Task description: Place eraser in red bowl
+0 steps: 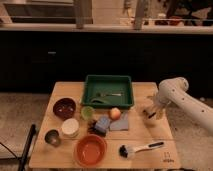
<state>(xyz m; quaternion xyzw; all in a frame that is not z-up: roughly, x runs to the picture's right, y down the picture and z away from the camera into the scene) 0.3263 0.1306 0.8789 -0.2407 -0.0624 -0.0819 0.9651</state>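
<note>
The red bowl (91, 149) is wide, shallow and orange-red, and stands at the table's front, left of centre. My gripper (150, 114) points down at the right side of the table, level with the tray's front edge and far from the bowl. A tiny dark spot (151, 116) shows right at the gripper's tip and looks like the eraser. I cannot tell whether it is held or lies on the table.
A green tray (107, 80) holding a utensil sits at the back. A maroon bowl (64, 107), white cup (70, 128), metal cup (52, 137), green cup (87, 112), blue sponge (102, 124), orange fruit (114, 113) and grey cloth (122, 121) fill the left and middle. A brush (140, 148) lies front right.
</note>
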